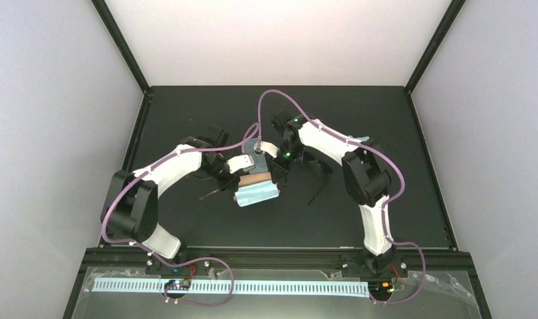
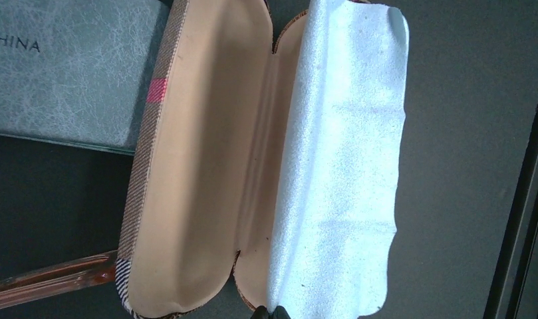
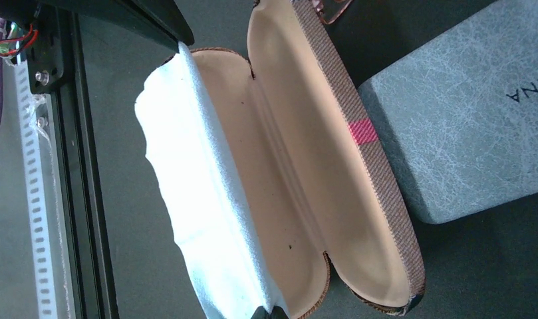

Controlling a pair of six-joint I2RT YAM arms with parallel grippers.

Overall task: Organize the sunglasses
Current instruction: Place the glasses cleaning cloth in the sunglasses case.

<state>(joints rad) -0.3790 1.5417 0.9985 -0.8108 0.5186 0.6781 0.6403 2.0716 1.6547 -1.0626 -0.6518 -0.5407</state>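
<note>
An open tan case [image 2: 199, 166] lies in the middle of the table, with a light blue cloth [image 2: 339, 166] draped over its one half and out past its rim. At one end of the cloth my left gripper [image 2: 269, 314] is shut on the edge. At the opposite end my right gripper [image 3: 269, 314] pinches the cloth [image 3: 193, 199] shut. One arm of the reddish-brown sunglasses [image 2: 46, 282] pokes out from behind the case, also seen as the reddish-brown sunglasses [image 1: 209, 195] to its left. The black sunglasses [image 1: 317, 191] lie under my right arm.
A blue-grey case [image 3: 465, 133] lies shut beside the tan case [image 3: 306, 166], on its far side in the top view. The table's black front rail [image 3: 86, 199] runs close to the cloth. The white side walls stand well off.
</note>
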